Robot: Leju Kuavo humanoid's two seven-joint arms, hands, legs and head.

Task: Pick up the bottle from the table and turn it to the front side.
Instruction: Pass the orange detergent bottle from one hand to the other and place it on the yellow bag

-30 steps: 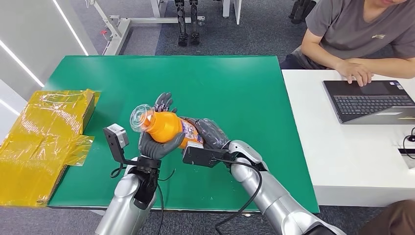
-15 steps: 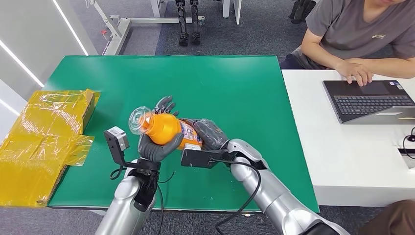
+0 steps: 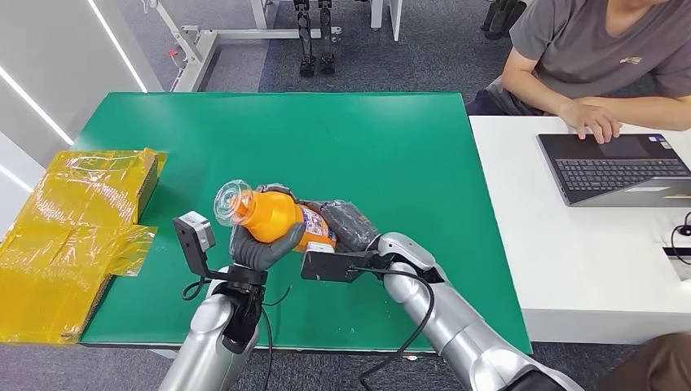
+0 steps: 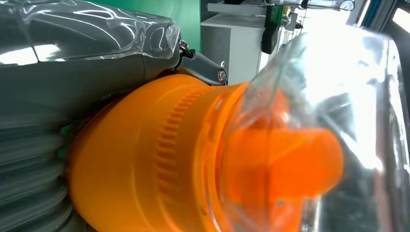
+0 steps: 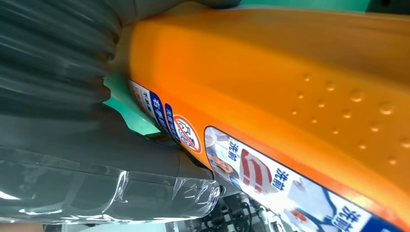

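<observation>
The orange bottle [image 3: 281, 213] is held lying sideways above the green table [image 3: 391, 138], gripped near its clear cap [image 3: 232, 199] by the left hand [image 3: 262, 243] while the right hand [image 3: 350, 224] lets go of its base; a blue-edged label [image 5: 270, 174] with Chinese characters is seen; bare green surface is left beyond; a yellow box [image 3: 73, 236] is set at the table's left edge.

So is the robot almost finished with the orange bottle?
Partly. The pick-up looks done: the bottle is off the table, gripped by the left hand near the cap while the right hand lets go of the base. The handover from the right hand to the left is underway; its label faces sideways, so it still needs turning to the front.
</observation>
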